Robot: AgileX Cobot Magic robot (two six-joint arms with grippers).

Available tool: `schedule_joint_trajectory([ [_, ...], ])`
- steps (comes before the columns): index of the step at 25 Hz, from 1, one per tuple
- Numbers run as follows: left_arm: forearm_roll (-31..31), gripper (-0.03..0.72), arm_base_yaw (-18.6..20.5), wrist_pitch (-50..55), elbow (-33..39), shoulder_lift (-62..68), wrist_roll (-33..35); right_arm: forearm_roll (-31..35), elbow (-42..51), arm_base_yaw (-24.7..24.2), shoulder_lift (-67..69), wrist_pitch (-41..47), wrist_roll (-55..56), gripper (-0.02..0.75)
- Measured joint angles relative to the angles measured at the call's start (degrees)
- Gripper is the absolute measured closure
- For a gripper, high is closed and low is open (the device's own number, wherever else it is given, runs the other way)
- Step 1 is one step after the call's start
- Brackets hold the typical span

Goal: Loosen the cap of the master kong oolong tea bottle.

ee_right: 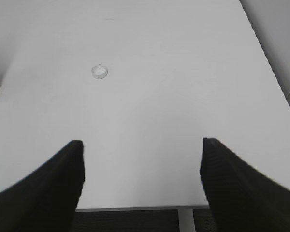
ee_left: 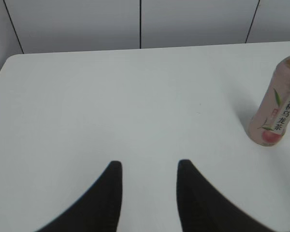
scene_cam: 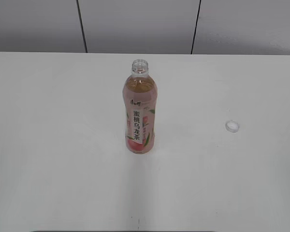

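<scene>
The master kong oolong tea bottle stands upright near the middle of the table, and its neck is bare: the threaded mouth shows open at the top, while the cap lies on the tabletop well off at about three o'clock from the bottle, open side up as far as I can tell. So I'd judge the loosening is done, and more than done, since the cap is right off; what remains, if anything, is for the arms to rest clear. Neither arm shows in the exterior view. The left gripper hangs over bare table with its jaws partly spread and nothing between them, the bottle up at its two o'clock. The right gripper hovers near the table's front edge, jaws spread wide and empty, the cap ahead at roughly eleven o'clock. Nothing else sits on the table, only the grey wall panels behind it, so nothing stands in the way of either arm. The open bottle is full, so any further move should keep well away from it.
</scene>
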Motion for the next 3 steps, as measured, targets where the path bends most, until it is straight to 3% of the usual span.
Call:
schedule_joint_trajectory([
  [3, 0.0, 0.444, 0.0, 0.1, 0.0, 0.0, 0.0, 0.0, 0.0, 0.0, 0.0, 0.0, 0.0, 0.172],
])
